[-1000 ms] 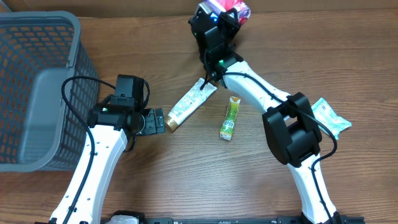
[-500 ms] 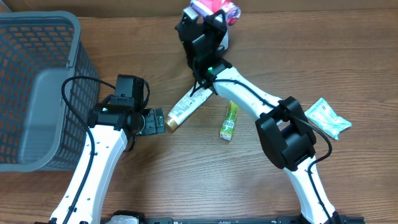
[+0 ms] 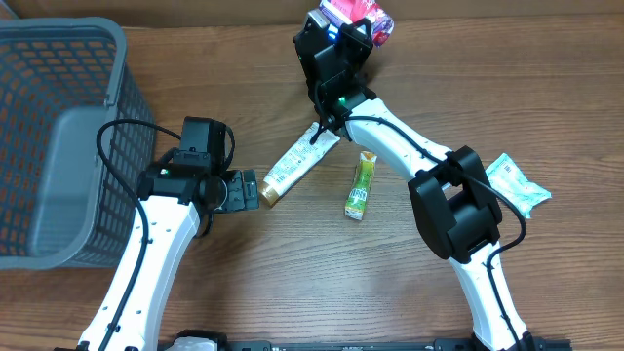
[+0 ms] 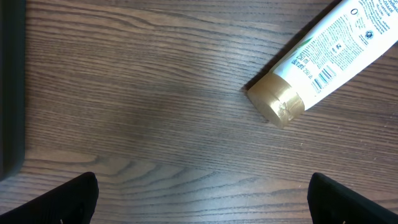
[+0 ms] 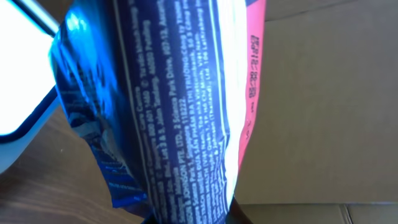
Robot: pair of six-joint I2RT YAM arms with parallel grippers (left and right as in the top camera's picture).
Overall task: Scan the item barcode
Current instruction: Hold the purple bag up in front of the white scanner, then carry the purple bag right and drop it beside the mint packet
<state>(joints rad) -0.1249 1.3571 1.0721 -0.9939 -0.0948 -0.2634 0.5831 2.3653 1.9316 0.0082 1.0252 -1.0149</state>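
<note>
Right gripper [image 3: 343,31]: clenched on a blue and pink packet [image 3: 356,16], which I hold off the surface at the far edge of the desk [image 3: 292,283], about mid-width. In my right wrist view the packet [image 5: 180,112] fills most of the frame, with its blue panel of fine white print facing the camera and a pink strip along its right side. The print is too small to read.

Left gripper [image 3: 250,189]: released, fingers spread wide, holding nothing. It hangs low over the desk left of centre. Its two fingertips [image 4: 78,199] show at the bottom corners of my left wrist view.

A white tube [image 3: 297,164] lies diagonally near the desk's centre, and its gold cap [image 4: 278,102] is just beside my left gripper, apart from it. A green stick pack [image 3: 359,187] lies right of the tube. A white and green sachet [image 3: 517,183] lies near the right edge. A grey mesh basket [image 3: 97,29] occupies the far left corner.
</note>
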